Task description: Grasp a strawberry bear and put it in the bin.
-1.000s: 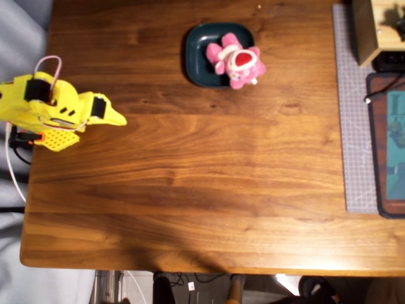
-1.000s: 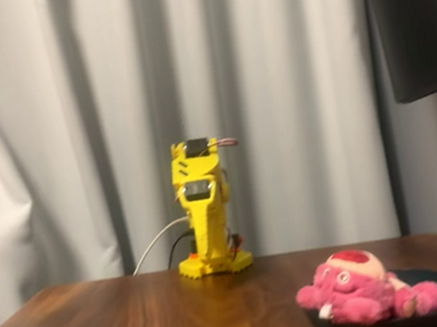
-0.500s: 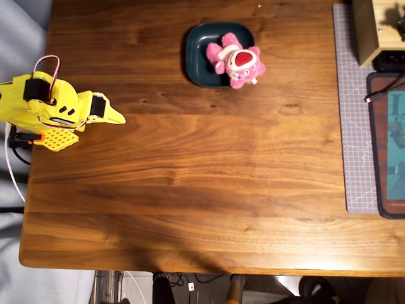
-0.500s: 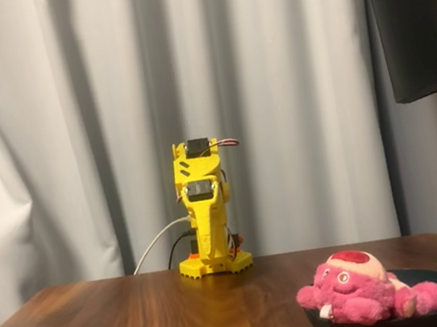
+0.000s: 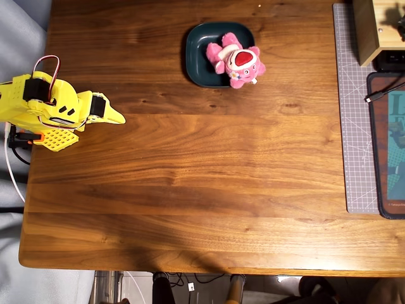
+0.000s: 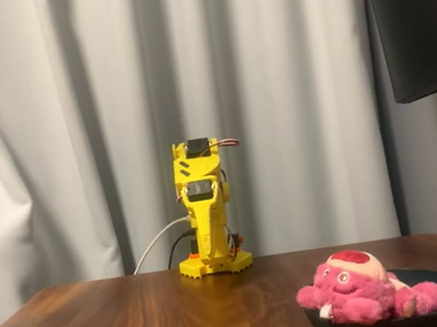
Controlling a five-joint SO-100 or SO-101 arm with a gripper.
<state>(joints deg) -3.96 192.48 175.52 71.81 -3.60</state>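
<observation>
Lying in the bin (image 5: pixel 197 56), the strawberry bear (image 5: pixel 236 60).

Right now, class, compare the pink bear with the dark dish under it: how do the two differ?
The strawberry bear is bright pink and fuzzy; the bin is dark teal, smooth and glossy. The bear is lumpy with stubby limbs; the bin is a shallow rounded square. The bear lies toward one side, overhanging the bin's rim in the overhead view. Both sit on the wooden table, far from the arm.
</observation>
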